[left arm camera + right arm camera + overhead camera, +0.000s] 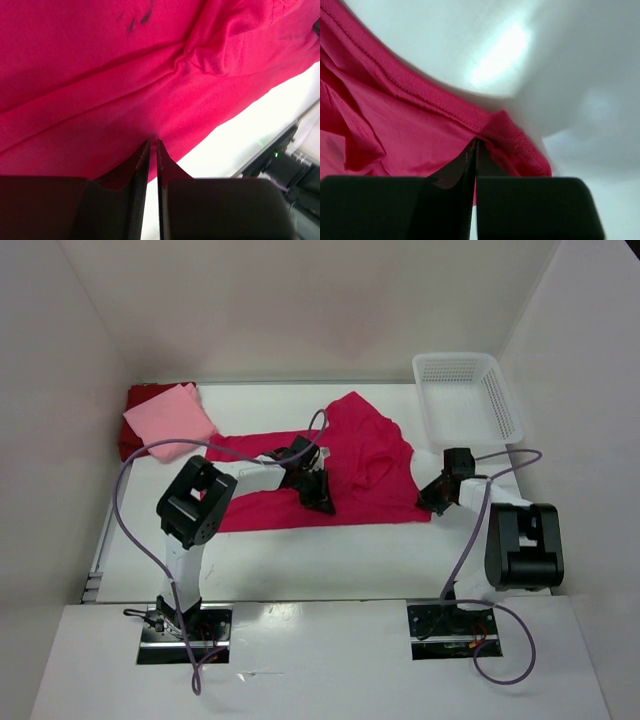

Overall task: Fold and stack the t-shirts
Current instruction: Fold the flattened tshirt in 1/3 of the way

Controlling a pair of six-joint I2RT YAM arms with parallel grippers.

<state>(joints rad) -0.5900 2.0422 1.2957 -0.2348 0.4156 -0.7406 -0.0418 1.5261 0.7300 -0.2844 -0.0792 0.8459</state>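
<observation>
Top external view shows the crimson t-shirt (370, 455) spread flat on the counter (330, 560). It starts just beside the white basket (505, 405) and stretches away from it. Its long axis runs from the basket side towards the far end of the counter. There the pink t-shirt (170, 420) lies folded on top of the dark red t-shirt (135, 400), well apart from the basket.

Both arms are at the crimson t-shirt. The right end effector (433, 498) is at the hem corner nearest to the basket. Its jaws are clenched, and in the right wrist view the stitched hem bunches between the tips. The left end effector (320, 498) is further from the basket, about in the middle of the shirt. Its jaws are pressed almost together on the cloth, so it seems to pinch the shirt also.

From both end effectors the body of the shirt lies forward, away from the bases. I judge the next move must be for the right end effector to let go of the hem and grip again further in on the shirt.
</observation>
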